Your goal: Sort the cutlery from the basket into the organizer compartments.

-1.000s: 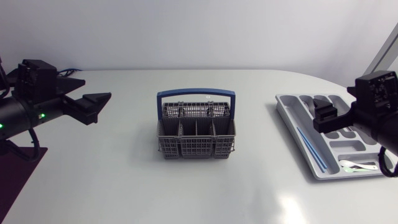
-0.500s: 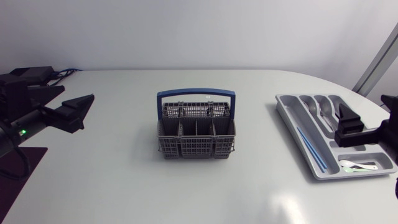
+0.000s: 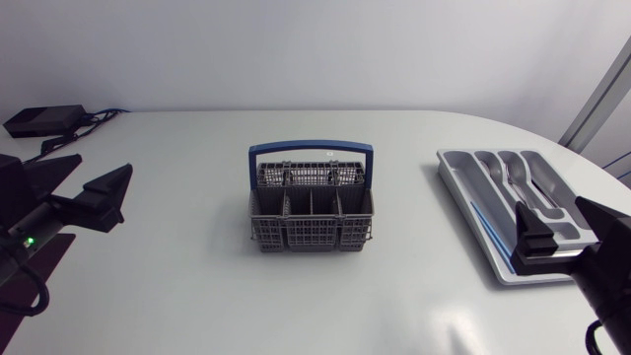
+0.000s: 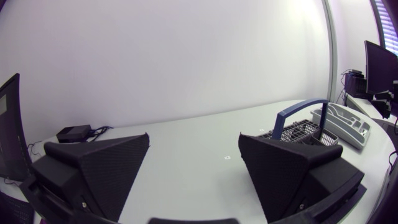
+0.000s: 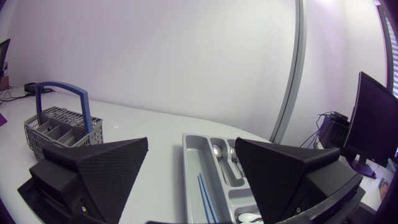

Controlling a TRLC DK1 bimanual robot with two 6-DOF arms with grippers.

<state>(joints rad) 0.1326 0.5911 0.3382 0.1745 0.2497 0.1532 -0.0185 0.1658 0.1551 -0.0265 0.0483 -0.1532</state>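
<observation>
We see the table (image 3: pixel 197 296) under soft, even light from above. It reads bright and pale, with a broad patch of glare on its near right part. The basket (image 3: pixel 312 225) throws only a faint, short shadow on its near side. The organizer (image 3: pixel 455 177) carries gentle highlights along its rim.

The matte black left gripper (image 4: pixel 194 135) and right gripper (image 5: pixel 191 142), their fingers spread, soak up the light and stay dark. A small green lamp (image 3: pixel 28 240) glows on our left arm. In both wrist views, straight lines bow toward the edges.
</observation>
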